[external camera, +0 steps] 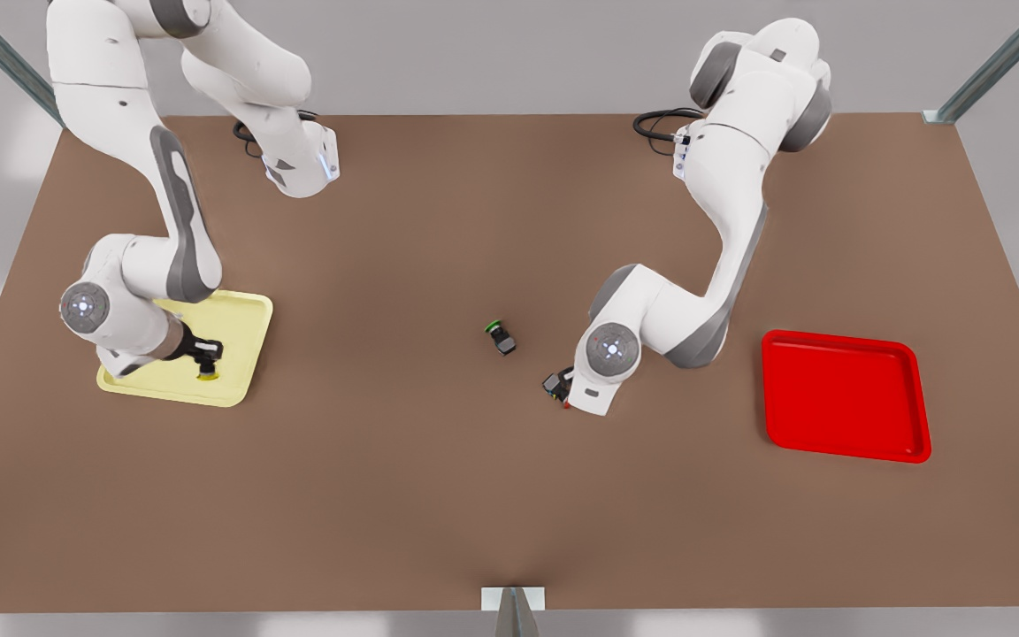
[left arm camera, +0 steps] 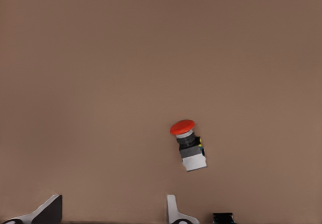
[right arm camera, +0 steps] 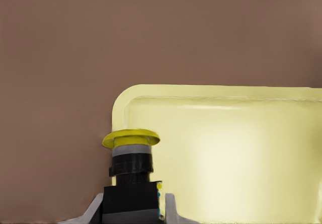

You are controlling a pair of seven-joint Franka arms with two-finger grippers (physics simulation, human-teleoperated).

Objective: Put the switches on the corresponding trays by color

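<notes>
The yellow switch [right arm camera: 132,156] has a dark body and a round yellow cap. My right gripper [right arm camera: 132,210] is shut on its body. In the front view this gripper [external camera: 207,356] hangs over the near part of the pale yellow tray [external camera: 240,311], with the yellow cap [external camera: 207,376] pointing sideways, toward the table's near edge. The red switch [left arm camera: 188,146] lies tilted on the brown table. My left gripper [left arm camera: 111,213] stands open a little short of it. In the front view the left gripper [external camera: 559,386] is at mid table, well to the left of the bright red tray [external camera: 846,396].
A green-capped switch [external camera: 501,337] lies on the table just to the front view's left of the left gripper. Both arms reach in from the far edge. Metal frame posts stand at the table's corners and front middle.
</notes>
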